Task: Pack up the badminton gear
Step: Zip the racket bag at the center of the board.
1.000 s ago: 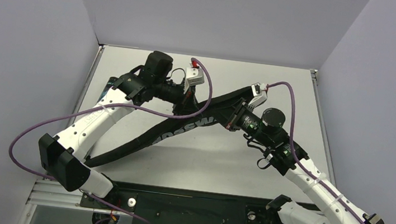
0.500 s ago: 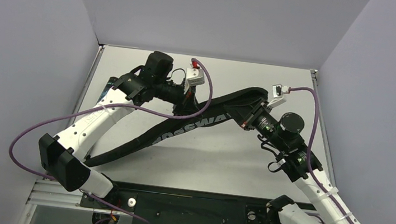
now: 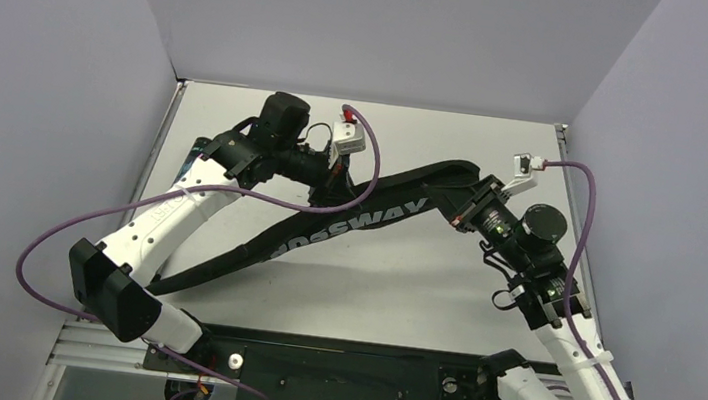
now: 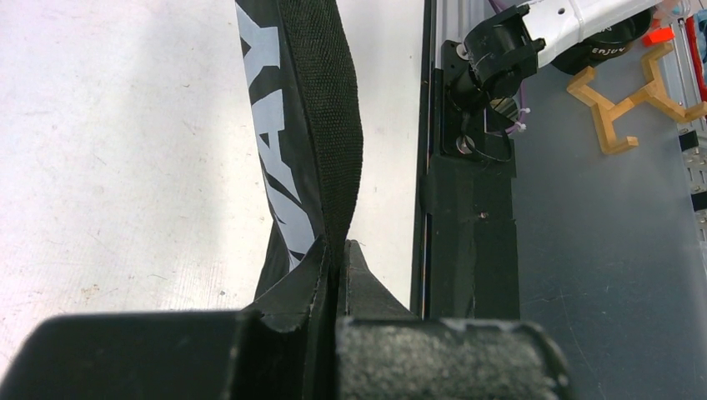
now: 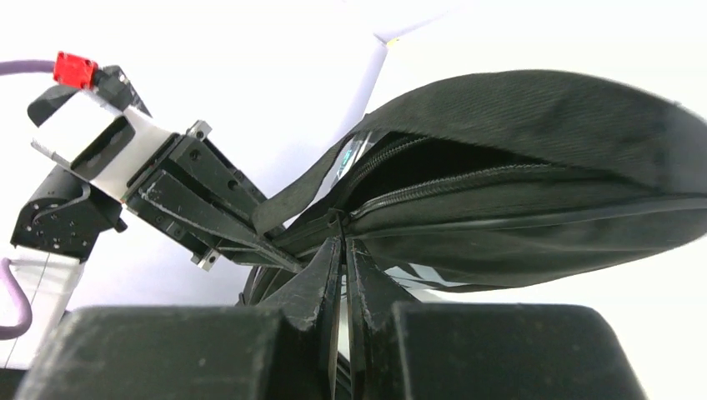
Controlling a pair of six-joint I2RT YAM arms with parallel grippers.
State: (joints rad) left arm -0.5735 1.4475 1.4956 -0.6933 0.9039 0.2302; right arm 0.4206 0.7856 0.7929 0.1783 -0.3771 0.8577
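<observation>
Top external shows the black CROSSWAY racket bag point(image 3: 347, 221) stretched diagonally over the surface point(image 3: 401, 286). Its wide end gapes along the zipper point(image 5: 467, 196). The left tool point(image 4: 336, 254) is clamped narrow on the bag's webbing strap point(image 4: 329, 125). The right tool point(image 5: 343, 250) pinches tight where the zipper's halves meet.

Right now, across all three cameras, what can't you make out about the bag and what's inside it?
Contents: all views; the racket bag fabric covers them. Right wrist shows only a pale sliver in the zip gap, too small to name.
Zip puller: right wrist; shut right gripper fingertips cover it.
Bag's near end: top view; left arm overlaps it.
Left gripper tips: top view; its wrist hides them.
</observation>
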